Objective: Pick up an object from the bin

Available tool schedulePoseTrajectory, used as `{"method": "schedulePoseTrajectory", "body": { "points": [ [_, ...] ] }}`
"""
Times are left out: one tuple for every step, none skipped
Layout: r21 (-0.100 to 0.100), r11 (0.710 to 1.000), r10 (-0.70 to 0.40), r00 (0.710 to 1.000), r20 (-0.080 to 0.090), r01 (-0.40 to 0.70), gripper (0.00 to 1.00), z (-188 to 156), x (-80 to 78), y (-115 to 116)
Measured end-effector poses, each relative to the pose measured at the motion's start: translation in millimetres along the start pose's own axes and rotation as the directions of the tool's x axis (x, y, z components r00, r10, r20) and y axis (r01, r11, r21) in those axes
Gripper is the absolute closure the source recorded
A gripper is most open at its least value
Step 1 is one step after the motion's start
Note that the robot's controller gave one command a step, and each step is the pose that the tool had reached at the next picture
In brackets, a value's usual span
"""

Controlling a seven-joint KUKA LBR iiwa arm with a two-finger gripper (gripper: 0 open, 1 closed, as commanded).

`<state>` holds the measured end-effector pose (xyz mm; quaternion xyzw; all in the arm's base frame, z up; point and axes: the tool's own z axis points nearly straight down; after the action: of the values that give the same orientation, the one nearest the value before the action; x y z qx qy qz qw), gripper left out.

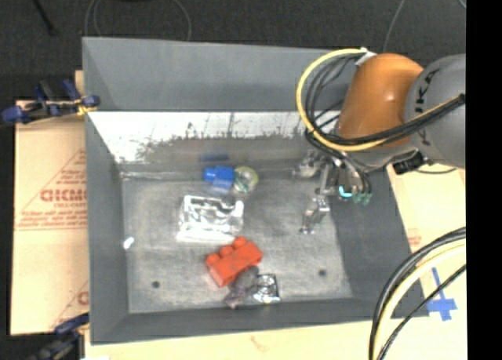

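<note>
My gripper (pixel 311 196) hangs over bare bin floor in the right part of the bin, open, with nothing between its fingers. The nearest things lie to its left. A small clear greenish ball (pixel 246 180) sits by the back wall, touching a blue cap-like piece (pixel 218 176). A crumpled clear-and-white plastic packet (pixel 209 219) lies in the middle. A red toy brick (pixel 234 261) lies towards the front.
A grey crumpled foil-like scrap (pixel 256 290) lies against the front wall just below the red brick. A tiny white chip (pixel 128 244) rests near the left wall. The arm with its orange cover and cables comes in over the bin's right rim.
</note>
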<state>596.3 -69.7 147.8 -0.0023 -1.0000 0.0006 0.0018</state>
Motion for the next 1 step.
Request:
{"method": "schedulePoseTrajectory", "body": {
  "points": [
    [-0.005, 0.941, 0.339, 0.941, 0.007, -0.339, 0.0, 22.6, -46.1, 40.6]
  ]
}}
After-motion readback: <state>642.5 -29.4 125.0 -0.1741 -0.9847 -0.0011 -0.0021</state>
